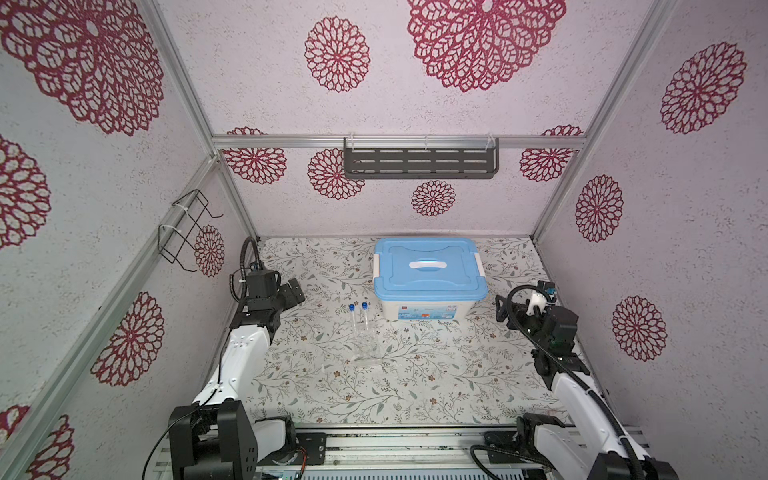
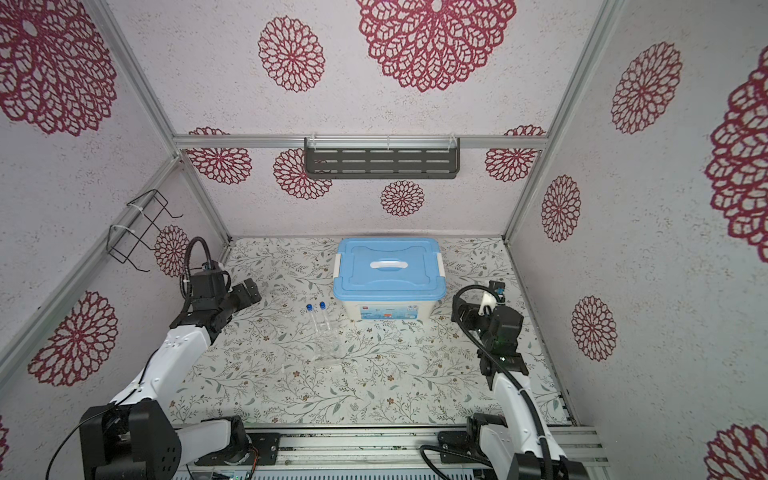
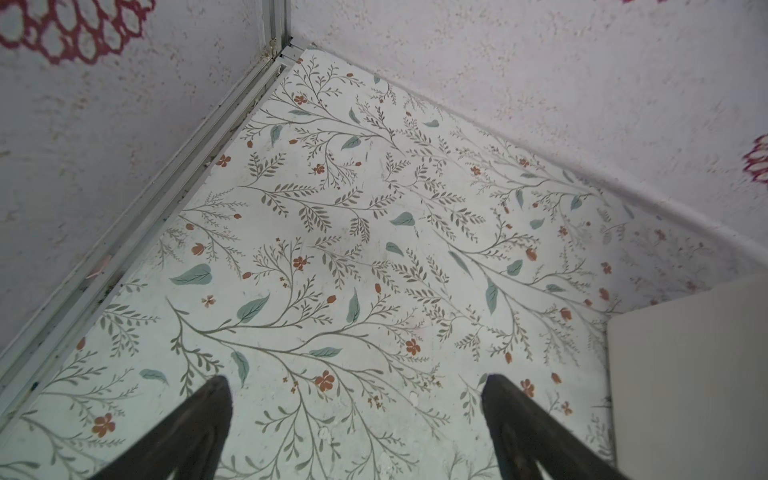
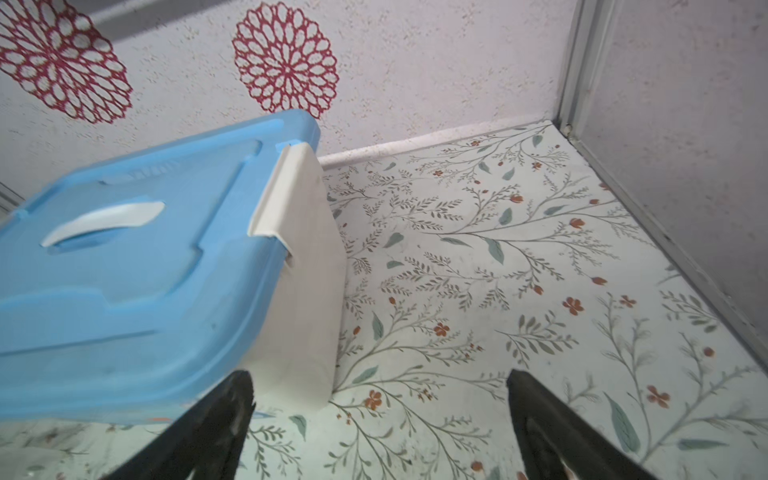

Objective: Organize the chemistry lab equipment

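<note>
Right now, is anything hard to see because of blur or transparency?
In both top views the clear stand almost melts into the table; in the right wrist view the near blue lid looks soft; the left wrist view is mostly sharp.

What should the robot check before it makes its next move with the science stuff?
1. Is the left tool open and empty? ok.
2. Is the right tool open and empty? ok.
3. Do both blue-capped tubes stand upright in the clear stand? ok.
4. Are both tools apart from the tubes? ok.
5. Does the blue lid sit on the tub? ok.
6. What is inside the tub? cannot tell; the lid hides it.
</note>
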Tool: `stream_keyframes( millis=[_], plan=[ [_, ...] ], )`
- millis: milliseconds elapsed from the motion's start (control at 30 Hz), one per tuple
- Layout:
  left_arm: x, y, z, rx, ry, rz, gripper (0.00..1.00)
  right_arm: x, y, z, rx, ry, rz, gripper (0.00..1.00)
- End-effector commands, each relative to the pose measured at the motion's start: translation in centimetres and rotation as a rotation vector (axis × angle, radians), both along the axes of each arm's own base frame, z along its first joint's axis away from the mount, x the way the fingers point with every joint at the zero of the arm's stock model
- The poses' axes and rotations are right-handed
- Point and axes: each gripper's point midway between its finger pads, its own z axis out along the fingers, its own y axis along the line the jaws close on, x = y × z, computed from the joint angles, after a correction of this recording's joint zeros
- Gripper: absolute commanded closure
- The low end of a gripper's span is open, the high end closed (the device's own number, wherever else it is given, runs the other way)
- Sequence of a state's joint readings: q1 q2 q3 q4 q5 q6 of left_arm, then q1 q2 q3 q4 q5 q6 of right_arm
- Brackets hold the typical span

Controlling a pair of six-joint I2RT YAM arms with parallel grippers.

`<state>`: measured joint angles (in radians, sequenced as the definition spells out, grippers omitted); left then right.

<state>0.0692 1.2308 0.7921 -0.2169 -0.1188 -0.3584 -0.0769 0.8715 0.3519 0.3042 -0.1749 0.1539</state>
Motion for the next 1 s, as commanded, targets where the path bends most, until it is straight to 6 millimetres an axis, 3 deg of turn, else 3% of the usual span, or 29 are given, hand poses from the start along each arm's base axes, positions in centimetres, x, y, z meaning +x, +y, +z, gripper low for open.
stream_keyframes(
  millis=[0, 200, 267, 333, 467, 567, 700, 867, 967],
  plan=[
    [0.6, -0.4, 0.9, 0.133, -0.103, -0.062, 0.03, -0.3, -0.9, 0.4, -0.157, -0.111, -0.036, 0.01],
    [1.1, -1.8, -0.6, 0.233, -0.246, -0.12, 0.03, -1.0, -0.8, -1.7, -0.173, -0.219, -0.057, 0.01],
    [1.2, -2.1, -1.5, 0.239, -0.29, -0.141, 0.03, -0.6, -1.0, -2.8, -0.17, -0.197, -0.071, 0.01],
    [1.5, -2.8, -1.4, 0.26, -0.387, -0.181, 0.03, 0.3, -0.7, -2.6, -0.187, -0.218, -0.064, 0.01],
    [1.9, -5.3, -2.0, 0.246, -0.36, -0.328, 0.03, 2.2, -0.7, -2.4, -0.21, -0.266, -0.067, 0.01],
    [1.0, -4.5, -1.6, 0.25, -0.388, -0.269, 0.02, 3.0, -1.7, -4.1, -0.214, -0.243, -0.141, 0.01],
    [-0.1, -3.7, -1.2, 0.344, -0.411, -0.232, 0.03, 4.3, -2.5, -4.9, -0.214, -0.187, -0.184, 0.01],
    [1.3, -2.2, -1.5, 0.333, -0.414, -0.24, 0.03, 5.2, -3.3, -5.4, -0.205, -0.13, -0.229, 0.01],
    [2.1, -0.7, -2.7, 0.287, -0.409, -0.215, 0.02, 5.2, -3.4, -5.4, -0.21, -0.13, -0.235, 0.01]
  ],
)
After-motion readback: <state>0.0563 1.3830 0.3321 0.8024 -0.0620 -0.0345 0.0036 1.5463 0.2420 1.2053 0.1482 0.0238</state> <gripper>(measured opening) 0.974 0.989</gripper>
